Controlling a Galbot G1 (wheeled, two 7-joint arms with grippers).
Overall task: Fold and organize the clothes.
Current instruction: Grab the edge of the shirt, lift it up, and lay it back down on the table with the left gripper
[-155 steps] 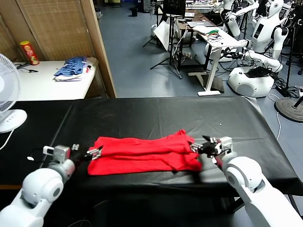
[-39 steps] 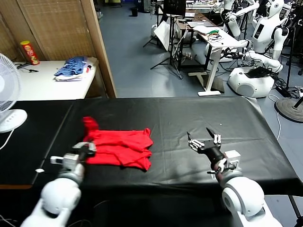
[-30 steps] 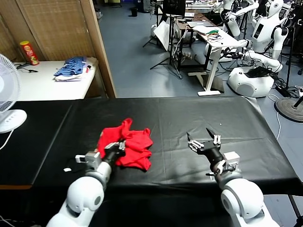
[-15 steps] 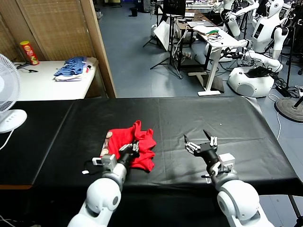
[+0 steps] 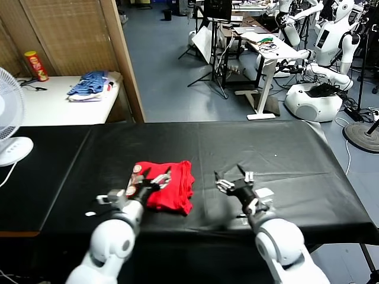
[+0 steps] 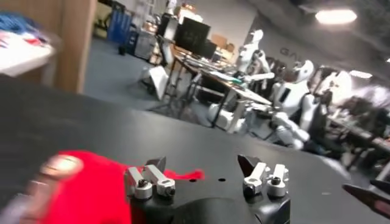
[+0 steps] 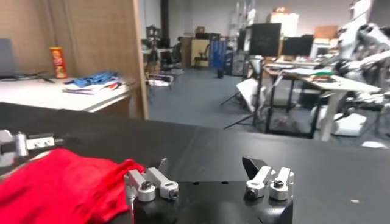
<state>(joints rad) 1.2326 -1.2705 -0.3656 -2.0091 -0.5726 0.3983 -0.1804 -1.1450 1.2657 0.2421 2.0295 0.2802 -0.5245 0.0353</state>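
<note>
Below the left gripper's spread fingers lies the folded red T-shirt (image 5: pixel 169 188), apparently released, on the black table (image 5: pixel 284 148).

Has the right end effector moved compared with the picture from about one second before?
Yes. The right end effector moved left toward the red T-shirt, away from the table's right edge.

Apart from the letters "GAL" on the back wall, no text, brand or number can be read in any view. The red can (image 5: pixel 37 65) on the far left side table (image 5: pixel 53 103) carries a label, but its letters are too small to read.
</note>
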